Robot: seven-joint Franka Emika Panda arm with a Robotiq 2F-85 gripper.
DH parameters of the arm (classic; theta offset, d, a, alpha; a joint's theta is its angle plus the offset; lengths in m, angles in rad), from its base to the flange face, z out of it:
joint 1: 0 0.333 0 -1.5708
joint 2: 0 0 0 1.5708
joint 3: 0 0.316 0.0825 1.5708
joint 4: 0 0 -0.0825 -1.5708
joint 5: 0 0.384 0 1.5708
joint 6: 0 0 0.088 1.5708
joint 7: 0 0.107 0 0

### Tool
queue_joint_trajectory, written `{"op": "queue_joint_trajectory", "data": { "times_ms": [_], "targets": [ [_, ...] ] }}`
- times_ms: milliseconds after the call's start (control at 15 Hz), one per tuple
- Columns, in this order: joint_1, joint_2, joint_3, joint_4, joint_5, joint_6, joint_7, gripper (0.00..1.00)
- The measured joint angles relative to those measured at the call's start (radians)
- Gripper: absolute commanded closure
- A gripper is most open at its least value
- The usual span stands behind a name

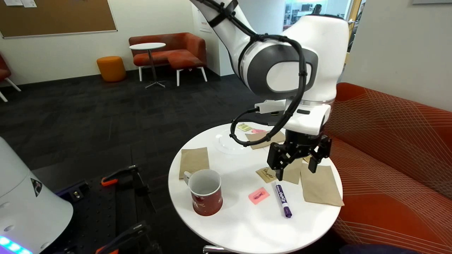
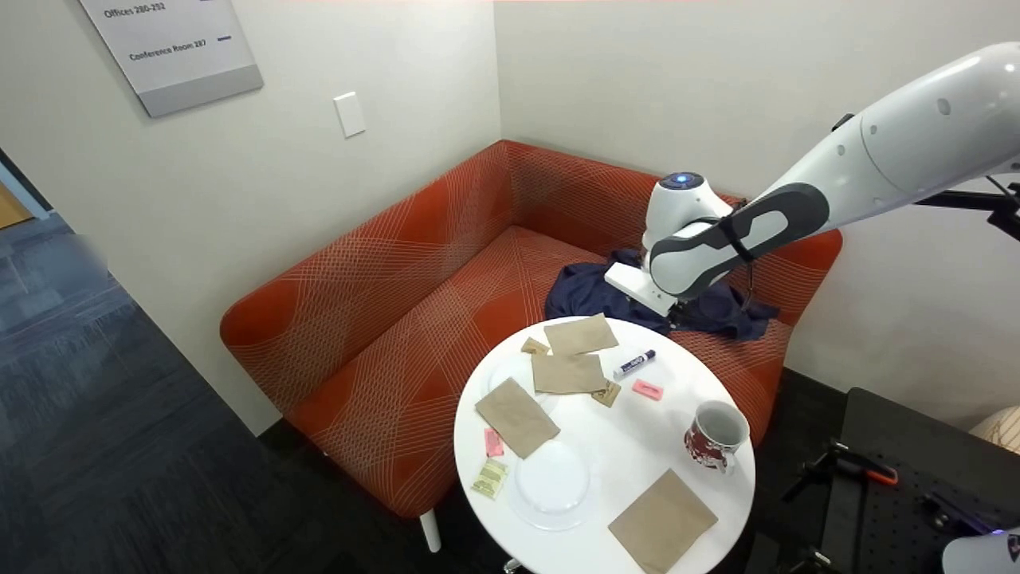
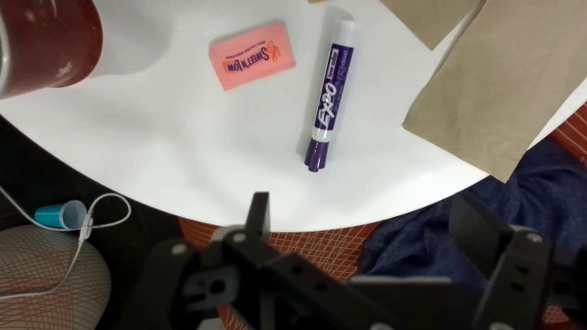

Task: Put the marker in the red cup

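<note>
The marker [image 1: 283, 201], dark purple with a white end, lies flat on the white round table [image 1: 247, 233]. It also shows in an exterior view [image 2: 635, 363] and in the wrist view [image 3: 331, 91]. The red cup [image 1: 207, 201] stands upright on the table, apart from the marker. It also shows in an exterior view [image 2: 705, 446] and partly at the upper left of the wrist view [image 3: 55, 41]. My gripper [image 1: 296, 170] is open and empty, above table height. In the wrist view my fingers [image 3: 362, 201] are wide apart, below the marker's purple cap end, not touching it.
A pink packet [image 1: 259, 195] lies between the marker and the cup. Brown napkins [image 1: 321, 185] and a brown sugar packet [image 1: 266, 174] lie near the marker. A clear plate [image 2: 551, 486] is on the table. A red sofa [image 2: 430, 343] with dark blue cloth [image 2: 586, 291] borders the table.
</note>
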Motion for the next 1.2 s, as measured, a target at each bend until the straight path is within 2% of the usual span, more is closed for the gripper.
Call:
{"op": "queue_joint_trajectory", "data": {
  "times_ms": [333, 733, 1200],
  "targets": [
    [-0.001, 0.075, 0.015, 0.062, 0.041, 0.003, -0.044, 0.00],
    [-0.004, 0.162, 0.023, 0.132, 0.116, 0.003, -0.054, 0.00],
    [-0.008, 0.253, 0.038, 0.200, 0.155, 0.003, -0.054, 0.00]
  ]
}}
